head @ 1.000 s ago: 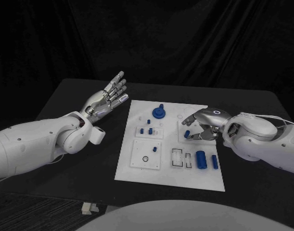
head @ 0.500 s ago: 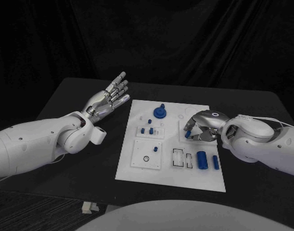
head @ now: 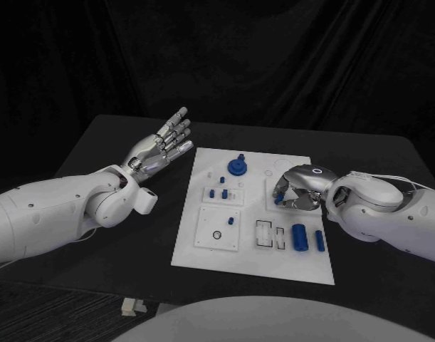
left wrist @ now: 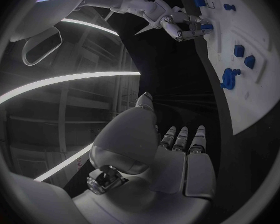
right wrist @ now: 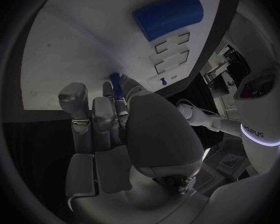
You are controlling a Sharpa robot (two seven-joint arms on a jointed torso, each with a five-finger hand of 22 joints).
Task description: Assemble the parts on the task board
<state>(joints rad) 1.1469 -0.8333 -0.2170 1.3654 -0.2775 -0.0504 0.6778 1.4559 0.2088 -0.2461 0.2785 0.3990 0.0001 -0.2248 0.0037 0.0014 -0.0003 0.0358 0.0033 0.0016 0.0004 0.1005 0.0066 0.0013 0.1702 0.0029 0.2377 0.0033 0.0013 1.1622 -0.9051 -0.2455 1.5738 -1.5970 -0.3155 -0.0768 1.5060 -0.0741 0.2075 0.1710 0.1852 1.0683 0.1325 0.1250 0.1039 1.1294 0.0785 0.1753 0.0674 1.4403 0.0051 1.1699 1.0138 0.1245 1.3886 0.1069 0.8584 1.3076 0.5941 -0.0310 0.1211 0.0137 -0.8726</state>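
The white task board (head: 206, 214) lies mid-table. My right hand (head: 296, 188) hovers low over its right middle, fingers curled down. In the right wrist view its fingertips (right wrist: 109, 92) pinch a small blue part (right wrist: 115, 79) that stands on the board (right wrist: 71, 45). A big blue cylinder (right wrist: 168, 16) lies a little beyond it, also seen from the head (head: 298, 236) beside a thinner blue piece (head: 318, 240). A blue gear-like part (head: 237, 167) stands at the board's far end. My left hand (head: 163, 144) is raised left of the board, fingers spread and holding nothing.
Two small blue parts (head: 217, 192) sit in a left-hand panel, with another (head: 231, 221) and a black ring (head: 215, 235) in the panel nearer me. Two rectangular slots (head: 270, 234) lie beside the cylinder. Bare black table (head: 371, 157) surrounds the board.
My right hand has sunk a little toward the board and its fingers have curled in around the small blue part. The left arm has stayed still.
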